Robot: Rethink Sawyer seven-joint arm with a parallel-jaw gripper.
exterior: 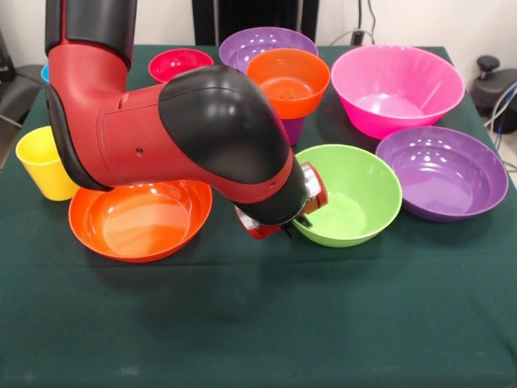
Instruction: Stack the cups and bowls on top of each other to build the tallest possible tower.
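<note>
My arm's big black and red body fills the middle of the front view. The gripper (305,212) peeks out beneath it at the left rim of the green bowl (355,198), mostly hidden. A small orange bowl (289,79) rests on top of a purple cup (292,129) behind the arm, a low tower. A wide orange bowl (141,220) lies at the left front, with a yellow cup (39,164) beside it. At the back stand a small red bowl (179,62) and a purple bowl (266,42). A sliver of a blue cup (44,73) shows at the far left.
The large pink bowl (397,87) and a second purple bowl (444,172) sit to the right of the green one. Everything stands on a dark green cloth (258,323). Dark equipment and cables sit past the table's right edge.
</note>
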